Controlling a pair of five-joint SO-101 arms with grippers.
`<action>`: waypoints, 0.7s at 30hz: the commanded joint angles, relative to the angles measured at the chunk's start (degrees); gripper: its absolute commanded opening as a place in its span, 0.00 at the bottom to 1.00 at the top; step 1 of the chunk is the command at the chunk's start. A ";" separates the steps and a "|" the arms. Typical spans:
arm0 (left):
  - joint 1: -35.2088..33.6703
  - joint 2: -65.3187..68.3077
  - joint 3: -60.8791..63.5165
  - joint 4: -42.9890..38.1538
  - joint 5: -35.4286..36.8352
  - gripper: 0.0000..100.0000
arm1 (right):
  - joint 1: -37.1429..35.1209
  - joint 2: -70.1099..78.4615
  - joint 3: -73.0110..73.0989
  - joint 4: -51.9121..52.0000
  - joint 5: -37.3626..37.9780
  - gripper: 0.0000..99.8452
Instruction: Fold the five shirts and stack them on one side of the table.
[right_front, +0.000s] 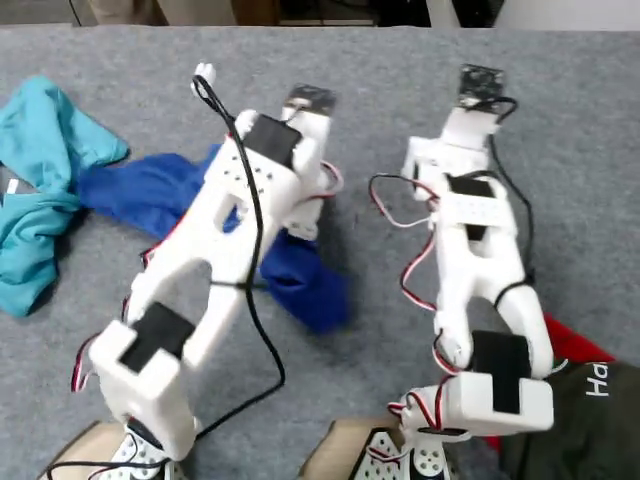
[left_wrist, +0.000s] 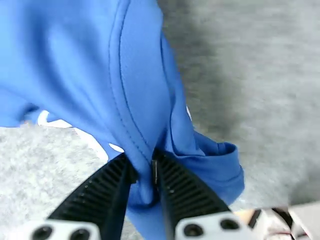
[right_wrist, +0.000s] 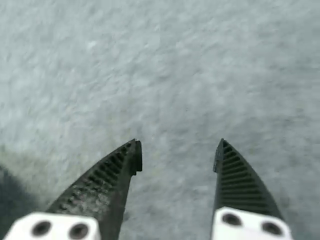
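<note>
A grey felt-covered table (right_front: 400, 90) is carrying both arms, which are standing side by side at its near edge and stretching away across it. The left arm (right_front: 210, 250) is leaning over a blue shirt (right_front: 140, 190), and the left gripper (left_wrist: 145, 167) is pinching a stitched fold of that shirt (left_wrist: 75, 65), its ribbed black jaws pressing together on the cloth. The blue shirt is lying crumpled on the table, running under the left arm, with one end meeting a teal shirt (right_front: 40, 200) that is sitting bunched at the table's left edge. The right arm (right_front: 480, 250) is reaching over bare felt, and the right gripper (right_wrist: 177, 150) is hanging above the surface with its jaws standing well apart and nothing between them. At the near right corner a dark shirt (right_front: 580, 420) with pale lettering is lying beside the right arm's base, partly covering a red shirt (right_front: 570, 345).
</note>
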 joint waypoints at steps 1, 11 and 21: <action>6.86 -5.49 0.00 0.62 -0.26 0.02 | 3.38 -4.53 -2.33 0.35 -0.35 0.25; 9.67 -2.86 9.41 0.70 -1.49 0.16 | 9.27 -4.53 -5.32 0.26 -0.35 0.25; -7.65 -18.24 5.36 0.62 1.32 0.27 | 4.88 -3.21 -14.64 16.62 -0.35 0.25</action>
